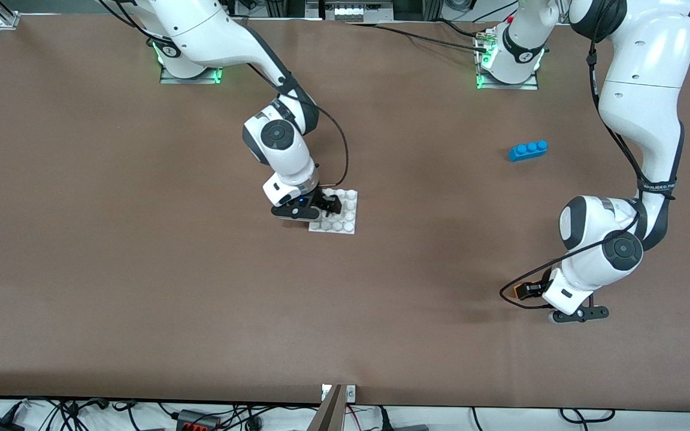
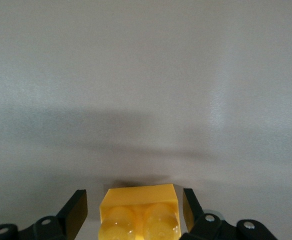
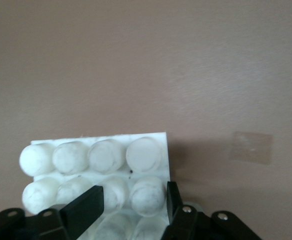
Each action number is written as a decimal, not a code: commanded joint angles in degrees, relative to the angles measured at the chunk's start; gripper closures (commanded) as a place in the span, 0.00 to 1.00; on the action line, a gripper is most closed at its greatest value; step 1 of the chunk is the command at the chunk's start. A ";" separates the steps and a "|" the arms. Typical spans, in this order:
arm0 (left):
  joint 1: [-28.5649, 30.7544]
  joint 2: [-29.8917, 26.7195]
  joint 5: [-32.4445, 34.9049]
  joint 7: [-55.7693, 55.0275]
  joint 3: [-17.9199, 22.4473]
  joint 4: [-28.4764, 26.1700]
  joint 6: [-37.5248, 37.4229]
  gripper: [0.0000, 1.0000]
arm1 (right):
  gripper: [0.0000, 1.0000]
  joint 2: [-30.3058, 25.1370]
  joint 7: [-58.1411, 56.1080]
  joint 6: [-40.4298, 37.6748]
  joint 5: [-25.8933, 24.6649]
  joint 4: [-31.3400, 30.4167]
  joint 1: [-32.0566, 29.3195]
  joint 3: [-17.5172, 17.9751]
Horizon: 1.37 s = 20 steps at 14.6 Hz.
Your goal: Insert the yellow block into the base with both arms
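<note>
The yellow block [image 1: 523, 291] [image 2: 138, 210] rests on the table toward the left arm's end, studs up. My left gripper [image 1: 529, 291] [image 2: 135, 196] is low around it, open, with one finger on each side and a thin strip of table showing between each finger and the block. The white base [image 1: 345, 219] [image 3: 106, 155] lies flat near the table's middle. My right gripper [image 1: 328, 207] [image 3: 133, 194] is down on the base's edge toward the right arm's end, part open: one finger [image 3: 172, 199] is at the outer rim and the other sits among the studs.
A blue three-stud brick [image 1: 528, 150] lies farther from the front camera than the left gripper, toward the left arm's base. A patch of clear tape [image 3: 251, 147] is stuck to the brown table beside the base. A metal bracket [image 1: 336, 394] stands at the table's front edge.
</note>
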 commanded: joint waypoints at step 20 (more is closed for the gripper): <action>0.27 0.36 0.67 -2.05 -0.71 -0.23 -2.84 0.27 | 0.00 -9.58 -0.05 -22.92 0.40 7.93 1.74 -3.60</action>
